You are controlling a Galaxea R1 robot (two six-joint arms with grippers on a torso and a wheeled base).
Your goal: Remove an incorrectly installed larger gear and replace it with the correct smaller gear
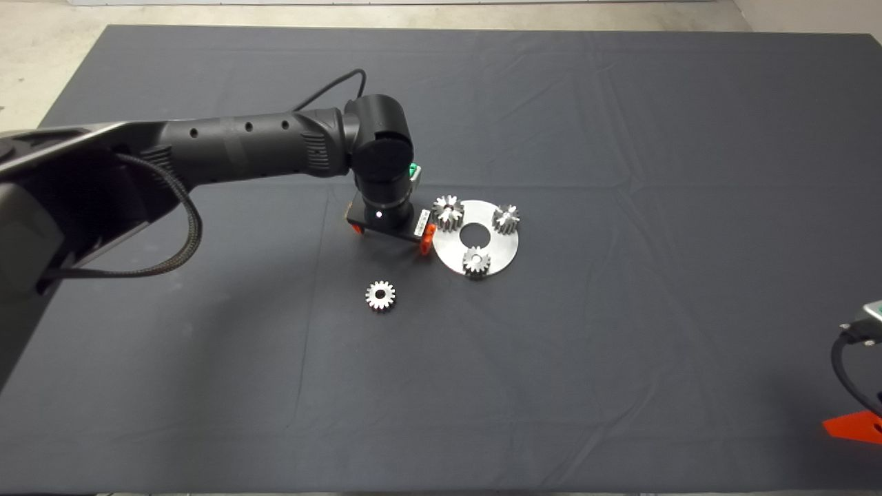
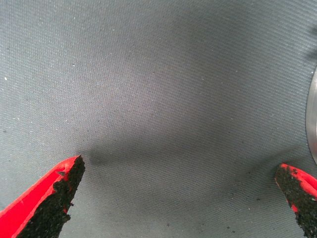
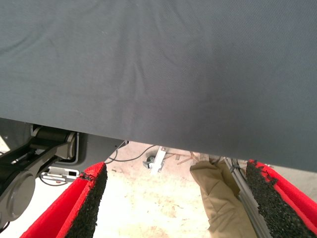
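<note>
A round silver plate lies on the mat and carries three gears. The larger gear, duller and widest, stands on the plate's left rear. The smaller gear, with a bright face, lies loose on the mat in front of the plate, to its left. My left gripper points down just left of the plate, open and empty. In the left wrist view its fingers stand wide apart over bare mat, with the plate's edge beside one of them. My right gripper waits at the lower right edge, open.
Two more small gears stand on the plate around its central hole. The right wrist view shows the mat's edge, the floor with cables, and a khaki bag or cloth beside metal poles.
</note>
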